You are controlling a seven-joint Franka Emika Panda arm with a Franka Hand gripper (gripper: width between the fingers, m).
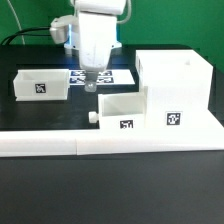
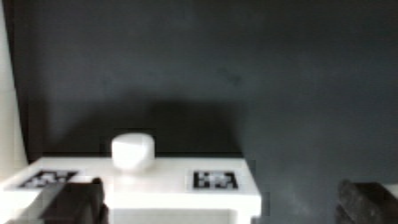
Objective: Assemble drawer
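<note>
My gripper (image 1: 88, 82) hangs over the black table behind the small white drawer box (image 1: 121, 110), open and empty. The small drawer box stands against the large white drawer case (image 1: 172, 88) and has a round white knob (image 1: 92, 117) on the side toward the exterior view's left. A second small white drawer box (image 1: 40, 85) stands at the exterior view's left. In the wrist view, the gripper (image 2: 221, 205) shows dark fingertips (image 2: 71, 205) wide apart. A white panel (image 2: 151, 185) with two tags and the knob (image 2: 130, 150) lies between and beyond them.
The marker board (image 1: 113, 75) lies flat on the table behind my gripper. A long white wall (image 1: 110, 142) runs along the front of the table, with the drawer case and small box against it. Cables hang at the back left.
</note>
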